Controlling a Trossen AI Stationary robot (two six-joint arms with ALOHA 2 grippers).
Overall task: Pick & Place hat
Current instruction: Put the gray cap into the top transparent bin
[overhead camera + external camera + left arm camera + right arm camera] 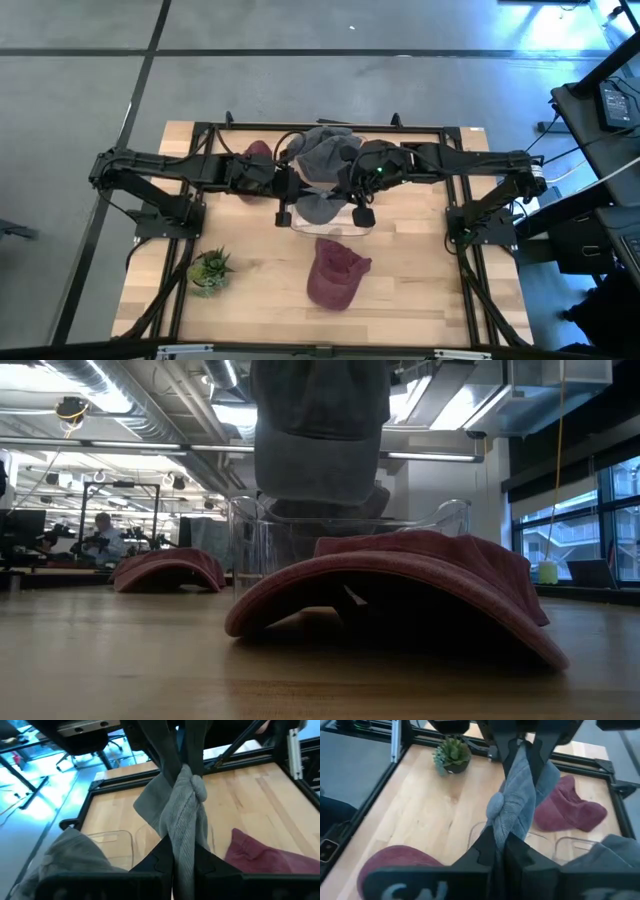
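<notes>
Both arms meet at the centre of the high view, over the clear plastic bin (pixel 335 225). My left gripper (pixel 175 865) has its fingers pinched together on a fold of the grey hat (pixel 182 815), the soft ribbed fabric bunched into a rope between them. My right gripper (pixel 502 845) is clamped on the same grey hat (pixel 517 795) from the opposite side, the cloth twisted to a knot above its fingers. In the low view the grey hat (pixel 318 430) hangs at the top centre, brim drooping over the bin's transparent rounded wall (pixel 440 520).

A maroon cap (pixel 335 272) lies crumpled on the pale wood table (pixel 420 290), lower centre of the high view; in the low view its faded, domed brim (pixel 400 585) fills the foreground. Another maroon cap (pixel 255 155) sits beside the left arm, upper centre. A small spiky green plant (pixel 208 270) stands at lower left.
</notes>
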